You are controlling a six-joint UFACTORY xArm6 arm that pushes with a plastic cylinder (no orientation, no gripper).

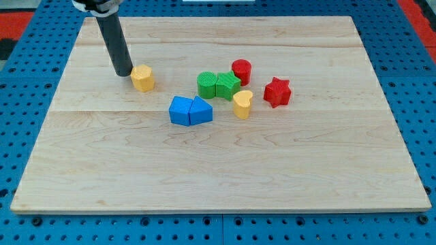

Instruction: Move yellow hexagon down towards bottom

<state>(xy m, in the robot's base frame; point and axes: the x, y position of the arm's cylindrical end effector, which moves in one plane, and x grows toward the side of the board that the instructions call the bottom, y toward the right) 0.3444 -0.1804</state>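
Note:
The yellow hexagon (143, 78) lies on the wooden board (218, 170) in the upper left part of the view. My dark rod comes down from the view's top left, and my tip (123, 72) rests on the board just left of the yellow hexagon, close to it or touching it.
Two blue blocks (190, 111) sit side by side below and right of the hexagon. Further right are a green cylinder (206, 84), a green star (227, 85), a red cylinder (241, 70), a yellow heart (242, 104) and a red star (276, 92).

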